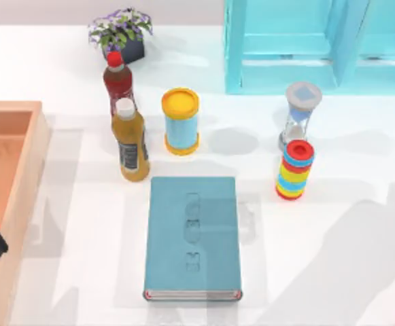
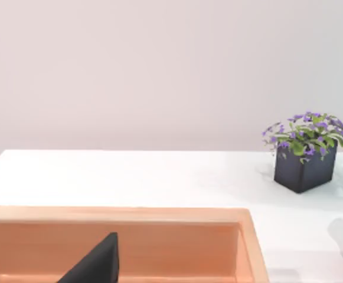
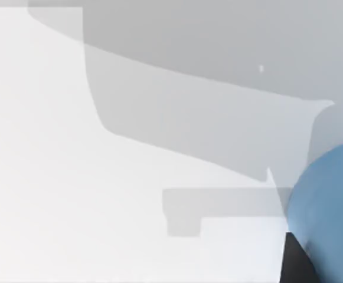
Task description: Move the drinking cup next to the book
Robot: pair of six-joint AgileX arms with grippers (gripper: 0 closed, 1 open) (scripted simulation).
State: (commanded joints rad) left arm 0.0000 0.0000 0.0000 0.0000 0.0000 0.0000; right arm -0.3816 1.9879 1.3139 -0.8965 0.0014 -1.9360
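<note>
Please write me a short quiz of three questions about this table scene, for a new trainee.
1. True or false: the book lies flat, with its pale page edge toward the top view's lower edge.
2. Which thing stands nearest the book's upper left corner in the top view? A: the orange juice bottle. B: an hourglass. C: a flower pot.
3. Which wrist view has the drinking cup close to its camera?
Key: 1 true; 2 A; 3 the right wrist view.
</note>
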